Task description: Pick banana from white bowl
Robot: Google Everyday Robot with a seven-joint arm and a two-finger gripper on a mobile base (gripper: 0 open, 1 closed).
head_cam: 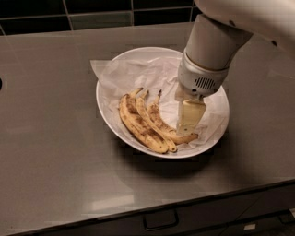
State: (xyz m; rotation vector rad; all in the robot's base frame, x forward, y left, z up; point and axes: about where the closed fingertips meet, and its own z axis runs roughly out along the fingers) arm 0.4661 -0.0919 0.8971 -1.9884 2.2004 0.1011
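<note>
The white bowl [209,143] stands on the counter, lined with crumpled white paper [133,71]. Three speckled bananas lie in its lower middle, stems pointing to the back. The banana [160,119], the shortest and most curved, lies rightmost, with its tip curling right at the bowl's near side. The two longer bananas [138,124] lie to its left. My gripper [188,129] hangs from the thick white arm [209,46] over the bowl's right half. Its tip is just above the banana's right end. I cannot see contact.
The bowl sits on a dark grey countertop [50,138]. A black tiled wall [92,9] runs along the back. The counter's front edge is near the bottom, with a drawer handle [160,221] below it.
</note>
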